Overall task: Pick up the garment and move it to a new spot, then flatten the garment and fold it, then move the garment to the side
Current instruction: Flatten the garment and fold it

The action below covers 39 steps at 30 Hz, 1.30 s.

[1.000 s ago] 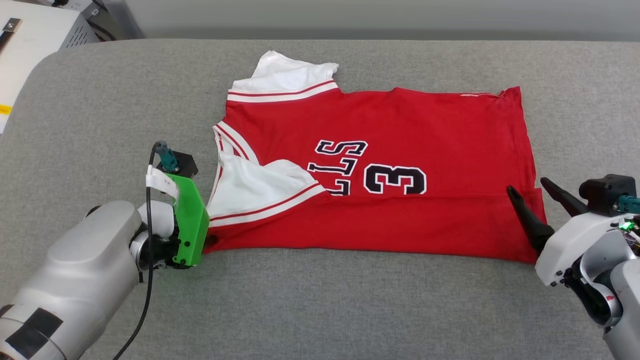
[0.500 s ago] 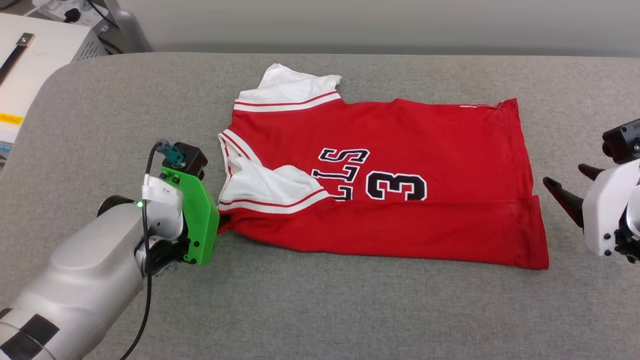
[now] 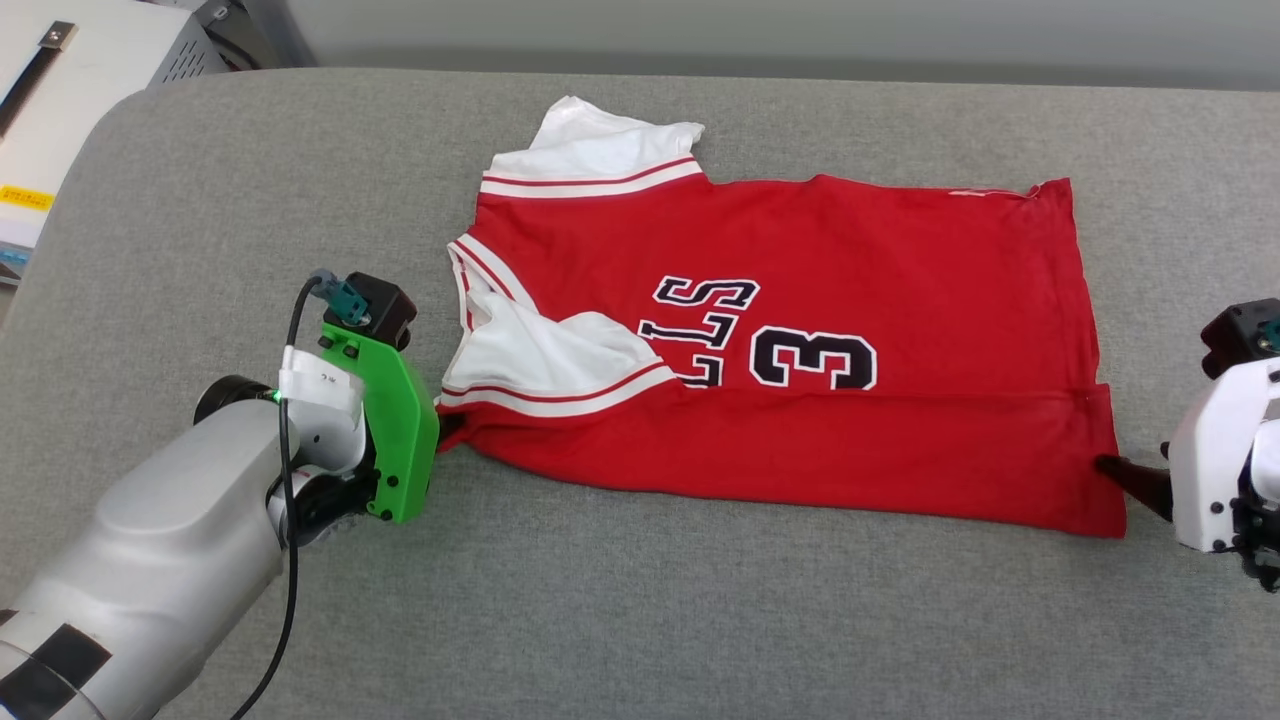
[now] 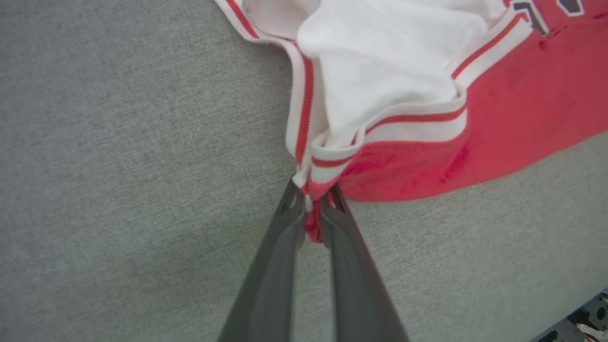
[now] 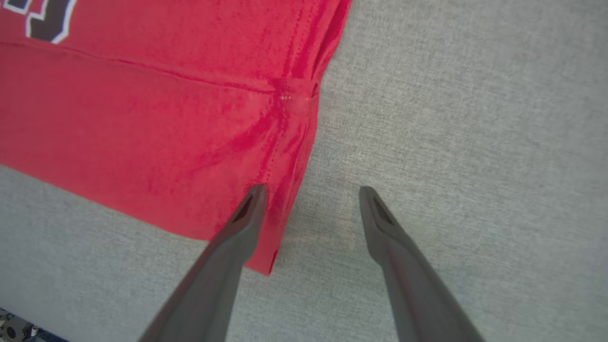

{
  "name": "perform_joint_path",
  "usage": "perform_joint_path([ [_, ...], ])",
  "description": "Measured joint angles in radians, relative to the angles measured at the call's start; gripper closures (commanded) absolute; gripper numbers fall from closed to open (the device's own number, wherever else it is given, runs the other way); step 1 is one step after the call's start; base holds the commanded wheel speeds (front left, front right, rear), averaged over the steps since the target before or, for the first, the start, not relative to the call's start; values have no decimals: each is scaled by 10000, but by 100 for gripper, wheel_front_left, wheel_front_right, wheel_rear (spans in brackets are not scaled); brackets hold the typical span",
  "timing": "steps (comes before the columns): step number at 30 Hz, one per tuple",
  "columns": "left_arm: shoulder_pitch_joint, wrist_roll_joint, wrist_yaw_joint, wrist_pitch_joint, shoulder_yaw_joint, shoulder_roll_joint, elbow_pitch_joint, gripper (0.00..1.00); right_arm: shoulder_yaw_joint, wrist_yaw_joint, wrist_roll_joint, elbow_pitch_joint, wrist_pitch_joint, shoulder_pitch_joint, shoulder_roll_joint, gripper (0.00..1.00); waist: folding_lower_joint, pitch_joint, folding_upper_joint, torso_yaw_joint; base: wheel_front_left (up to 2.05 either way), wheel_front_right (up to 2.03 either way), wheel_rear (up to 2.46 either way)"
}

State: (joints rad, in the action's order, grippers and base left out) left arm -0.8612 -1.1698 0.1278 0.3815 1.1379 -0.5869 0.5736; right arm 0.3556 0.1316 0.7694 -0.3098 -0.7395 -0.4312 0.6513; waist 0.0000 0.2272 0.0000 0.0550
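Head view: garment (image 3: pixel 900 260) lies folded on the surface (image 3: pixel 650 620). Left wrist view: left gripper (image 4: pixel 313 197) pinches its sleeve-end corner. Right wrist view: right gripper (image 5: pixel 311 192) gapes astride the hem; pulling on 1 held corner could skew the fold.

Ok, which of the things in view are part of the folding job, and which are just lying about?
Part of the job:
- jersey, red with white sleeves
- left gripper, fingers shut on the jersey's sleeve-side corner
- right gripper, fingers open at the hem corner
- grey table under it

Lying about:
- white box beyond the table's far left corner
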Motion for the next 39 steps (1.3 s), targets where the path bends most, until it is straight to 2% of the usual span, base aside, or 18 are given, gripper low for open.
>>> perform_joint_path([
  [4, -68, 44, 0, -40, 12, 23, 38, 100, 211, -2, -10, -589, 341, 0, -550, 0, 0, 180, 0, 92, 0, 0, 0],
  [9, -66, 40, 0, -128, 104, 173, 232, 100, 531, -12, 4, -1292, 740, -8, -736, 0, -1, 309, 0, 193, 0, 0, 0],
  [10, -61, 23, 0, -213, 163, 207, 343, 100, 711, -12, 33, -1534, 1139, -23, -779, 100, -1, 304, 0, 206, 0, 0, 0],
  [20, 140, -155, 0, -635, 261, 107, 416, 100, 1384, -8, 207, -1432, 2754, 16, -554, 100, 0, -227, 0, 86, 0, 0, 0],
  [22, 277, -178, 0, -654, 339, -46, 226, 100, 1459, -4, 249, -1206, 2953, 164, -435, 100, -1, -390, 0, 59, 0, 0, 0],
  [27, 868, -176, -6, -920, 504, -830, -734, 100, 1243, -2, 539, -155, 3519, 1155, 17, 100, -1, -966, 0, -21, 0, 0, 0],
  [33, 1521, -178, -399, -1009, 573, -1546, -2038, 100, 646, -2, 539, 692, 3551, 2107, 364, 100, -1, -1332, 0, -69, 0, 0, 0],
  [39, 2098, -382, -897, -991, 688, -1801, -3003, 100, -104, -2, 520, 1156, 2980, 2700, 439, 100, -1, -1241, 0, -105, 0, 0, 0],
])
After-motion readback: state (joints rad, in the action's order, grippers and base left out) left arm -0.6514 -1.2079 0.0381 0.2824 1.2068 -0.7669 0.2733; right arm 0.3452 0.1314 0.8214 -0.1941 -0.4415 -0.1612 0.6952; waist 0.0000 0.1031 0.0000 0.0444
